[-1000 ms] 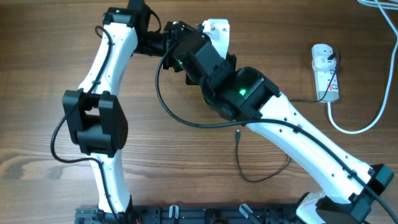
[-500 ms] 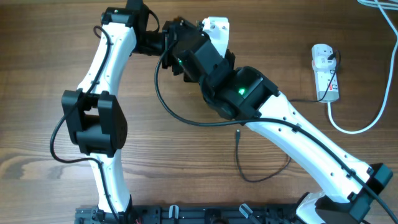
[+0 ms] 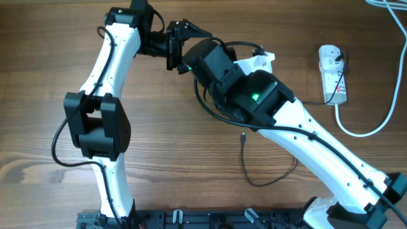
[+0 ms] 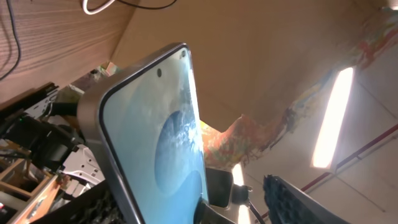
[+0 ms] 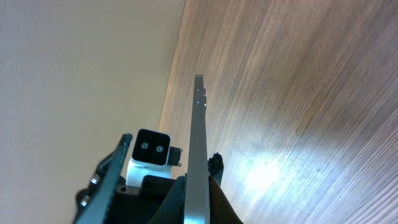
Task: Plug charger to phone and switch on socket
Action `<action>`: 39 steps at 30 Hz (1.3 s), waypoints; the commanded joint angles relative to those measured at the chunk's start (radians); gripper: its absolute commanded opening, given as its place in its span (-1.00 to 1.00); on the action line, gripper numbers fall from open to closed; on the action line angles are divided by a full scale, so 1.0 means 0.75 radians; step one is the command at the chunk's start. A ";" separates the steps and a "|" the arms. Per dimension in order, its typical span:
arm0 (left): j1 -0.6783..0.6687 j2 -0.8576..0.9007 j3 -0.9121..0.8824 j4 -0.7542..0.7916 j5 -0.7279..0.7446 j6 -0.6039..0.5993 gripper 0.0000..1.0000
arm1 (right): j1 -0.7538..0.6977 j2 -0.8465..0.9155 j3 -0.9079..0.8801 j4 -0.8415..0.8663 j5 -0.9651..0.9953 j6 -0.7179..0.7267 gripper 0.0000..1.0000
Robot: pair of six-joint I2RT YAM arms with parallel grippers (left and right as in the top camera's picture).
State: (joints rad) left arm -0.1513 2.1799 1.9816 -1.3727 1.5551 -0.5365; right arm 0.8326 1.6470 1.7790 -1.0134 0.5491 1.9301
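Both jaws of the left gripper point(image 3: 181, 39) are standing released overhead, well left of the socket point(image 3: 332, 75). From the left wrist, the phone point(image 4: 155, 137) is leaning, its long axis rising leftward. From the right wrist, the right gripper point(image 5: 196, 200) is clenching the phone edge-on, its free end pointing upward.

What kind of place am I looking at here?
Most likely a robotics lab or test bench. A left arm and a right arm reach over a wooden table holding a socket strip and a charger cable, and a ceiling strip light hangs overhead.
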 commanded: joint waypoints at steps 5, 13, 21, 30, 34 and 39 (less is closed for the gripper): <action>-0.002 -0.050 0.026 -0.003 0.029 -0.037 0.24 | -0.004 -0.021 0.019 0.013 0.066 0.187 -0.91; -0.003 -0.050 0.026 -0.008 0.029 -0.065 -0.28 | -0.003 -0.013 0.018 0.060 0.015 0.188 -0.91; -0.003 -0.050 0.026 -0.023 0.030 -0.065 -0.46 | -0.003 -0.007 0.018 0.065 -0.010 0.189 -0.91; -0.003 -0.050 0.026 -0.042 0.030 -0.065 -0.55 | -0.003 -0.004 0.018 0.064 -0.035 0.187 -0.91; -0.003 -0.050 0.026 -0.042 0.030 -0.065 -0.72 | -0.003 -0.004 0.018 0.064 -0.035 0.179 -0.91; -0.003 -0.050 0.026 -0.042 0.029 -0.064 -0.92 | -0.004 -0.004 0.019 0.067 -0.028 0.028 0.06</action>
State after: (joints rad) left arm -0.1493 2.1799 1.9816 -1.4029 1.5543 -0.5838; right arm 0.8280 1.6474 1.7794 -0.9619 0.5274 2.0472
